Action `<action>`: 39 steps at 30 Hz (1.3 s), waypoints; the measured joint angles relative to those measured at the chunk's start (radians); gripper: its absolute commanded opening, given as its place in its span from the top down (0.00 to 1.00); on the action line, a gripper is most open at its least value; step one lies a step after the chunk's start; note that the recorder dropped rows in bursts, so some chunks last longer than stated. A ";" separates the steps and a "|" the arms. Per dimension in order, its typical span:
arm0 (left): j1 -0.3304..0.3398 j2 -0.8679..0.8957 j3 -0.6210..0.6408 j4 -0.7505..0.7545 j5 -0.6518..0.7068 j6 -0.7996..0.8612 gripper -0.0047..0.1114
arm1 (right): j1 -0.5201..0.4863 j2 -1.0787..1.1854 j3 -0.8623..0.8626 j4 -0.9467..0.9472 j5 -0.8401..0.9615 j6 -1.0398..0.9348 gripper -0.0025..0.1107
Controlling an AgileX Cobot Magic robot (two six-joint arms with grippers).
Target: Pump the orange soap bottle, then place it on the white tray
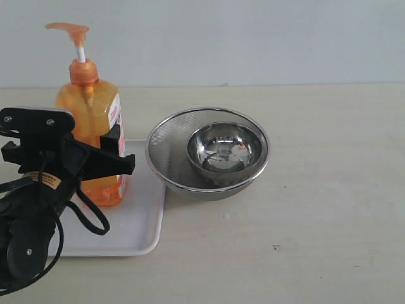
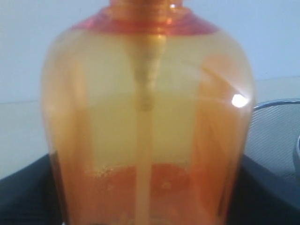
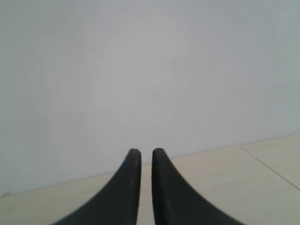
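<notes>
Exterior view: the orange soap bottle (image 1: 88, 120) is standing upright on the white tray (image 1: 136, 221), which is lying at about 8 o'clock in the scene on a pale table (image 1: 316, 221). The bottle is sitting on the tray's far part, and its orange pump head (image 1: 66, 28) is pointing toward 9 o'clock. The black left gripper (image 1: 104, 155) is reaching in from 8 o'clock and bracketing the lower half of the bottle, with one finger (image 1: 120, 152) crossing the side that carries the label. At 3 o'clock of the bottle, just beside the tray's edge, a steel mesh bowl (image 1: 168, 152) is sitting on the table with a smaller polished steel bowl (image 1: 224, 149) resting inside it. A plain pale wall (image 1: 253, 38) is filling the background. The right gripper is not appearing here.

Left wrist view: the bottle's translucent orange body is filling nearly the whole picture, very close to the camera, with liquid showing in its lower part. Dark fingers (image 2: 23, 192) are showing on both sides of it, set wide apart. Whether they are pressing on the bottle or only flanking it cannot be told. The rim of the mesh bowl is peeking in beyond one finger.

Right wrist view: the right gripper (image 3: 146, 159) is hanging above bare table, facing the wall, its two black fingers drawn nearly together with only a thin slit between them, holding nothing.
</notes>
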 measured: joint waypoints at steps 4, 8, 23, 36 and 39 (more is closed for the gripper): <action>0.000 -0.005 0.022 -0.010 -0.007 -0.023 0.92 | 0.000 0.000 0.000 0.000 0.000 0.000 0.92; 0.000 -0.006 0.037 -0.009 -0.018 -0.041 0.92 | 0.000 0.000 0.000 0.000 0.000 0.000 0.92; 0.000 0.077 0.036 0.031 -0.134 -0.054 0.92 | 0.000 0.000 0.000 0.000 0.000 0.000 0.92; 0.000 0.077 0.036 -0.011 -0.134 -0.096 0.92 | 0.000 0.000 0.000 0.000 0.000 0.000 0.92; 0.000 0.077 0.036 -0.023 -0.134 -0.098 0.92 | 0.000 0.000 0.000 0.000 0.000 0.000 0.92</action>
